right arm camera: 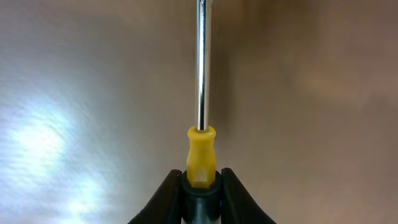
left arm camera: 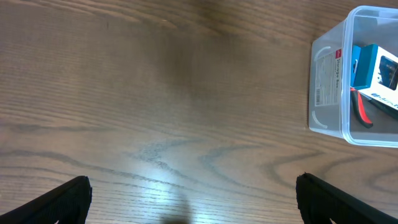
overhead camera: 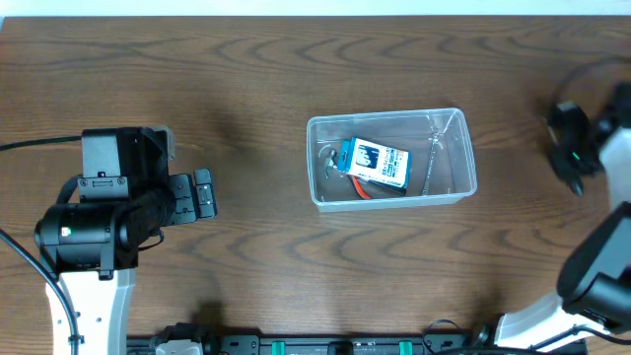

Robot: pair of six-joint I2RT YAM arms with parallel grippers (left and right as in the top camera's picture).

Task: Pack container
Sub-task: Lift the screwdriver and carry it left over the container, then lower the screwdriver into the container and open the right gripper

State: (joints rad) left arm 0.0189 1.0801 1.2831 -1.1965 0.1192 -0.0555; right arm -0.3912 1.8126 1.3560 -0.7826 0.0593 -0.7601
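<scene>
**Overhead.** The container (overhead camera: 315, 168), a clear rectangular tub with rounded corners, stands on the wooden table (overhead camera: 246, 69) just off centre toward 3 o'clock. Its long sides run from 9 to 3. Inside lie a blue box (overhead camera: 375, 163) in the middle, red-handled pliers (overhead camera: 367, 193) under it toward 6 o'clock, and a slim metal tool (overhead camera: 434, 158) near the 3 o'clock end. The left gripper (overhead camera: 203, 193) sits well apart at 9 o'clock. The right arm (overhead camera: 596, 266) is at the 3 o'clock edge, clear of the tub.

**Left wrist.** The left gripper's fingers show only at the bottom corners, spread wide with bare table between them, so it carries nothing. The container fills the 2 o'clock corner. A white label with a red mark is on its near short wall, but the print is too small to read. The blue box carries dark lettering that is also illegible.

**Right wrist.** The right gripper (right arm camera: 200, 186) is clamped on the yellow-collared handle of a screwdriver (right arm camera: 201, 143). The chrome shaft points to 12 o'clock, and the tip is out of frame.

The tub looks light, thin-walled and slick. It would probably slide if bumped and flex if squeezed, so the rim of a short wall seems the best place to hold it.
</scene>
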